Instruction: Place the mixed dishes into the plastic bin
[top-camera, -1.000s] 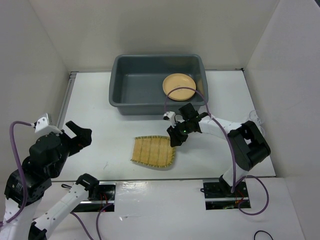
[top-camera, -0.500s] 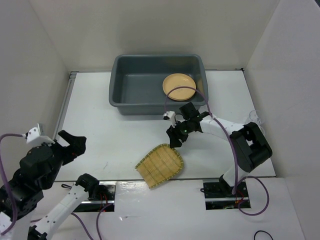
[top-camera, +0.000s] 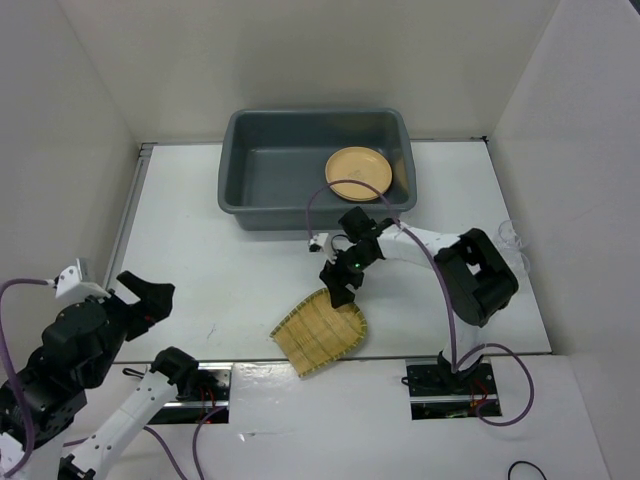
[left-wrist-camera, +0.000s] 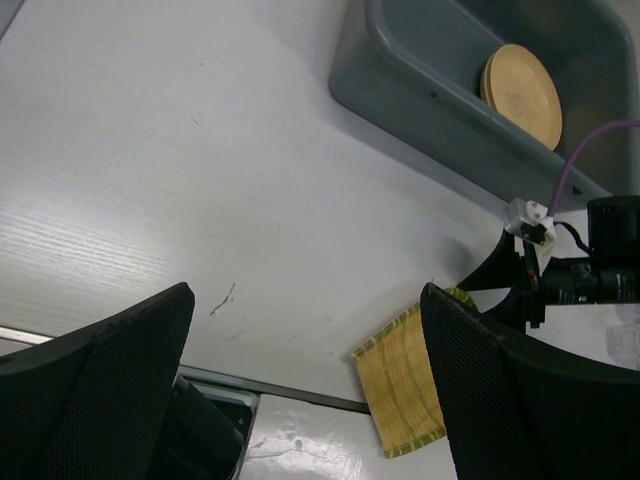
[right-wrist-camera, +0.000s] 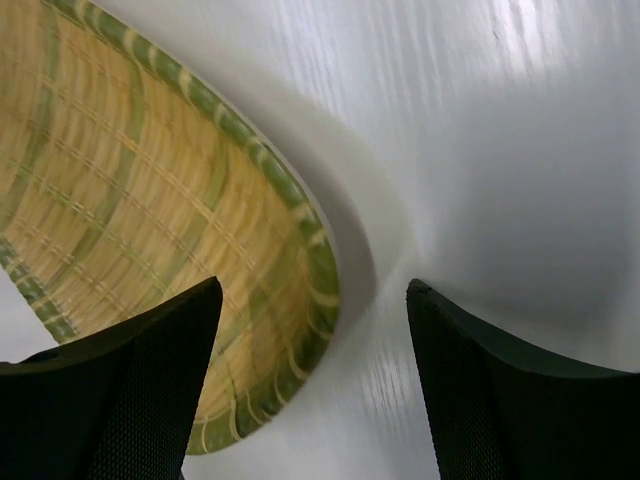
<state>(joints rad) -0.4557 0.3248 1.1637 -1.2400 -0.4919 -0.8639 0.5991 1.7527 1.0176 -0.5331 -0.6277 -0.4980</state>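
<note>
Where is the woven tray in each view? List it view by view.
Top external: woven tray low in the picture, near centre.
Left wrist: tray at the bottom, right of centre.
Right wrist: tray fills the left half.
Shared landmark: the right tool, open, at the tray's rounded end.

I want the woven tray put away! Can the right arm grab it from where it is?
Probably yes. The right end effector hangs open just above the tray, at its green rim, with nothing in between.
</note>
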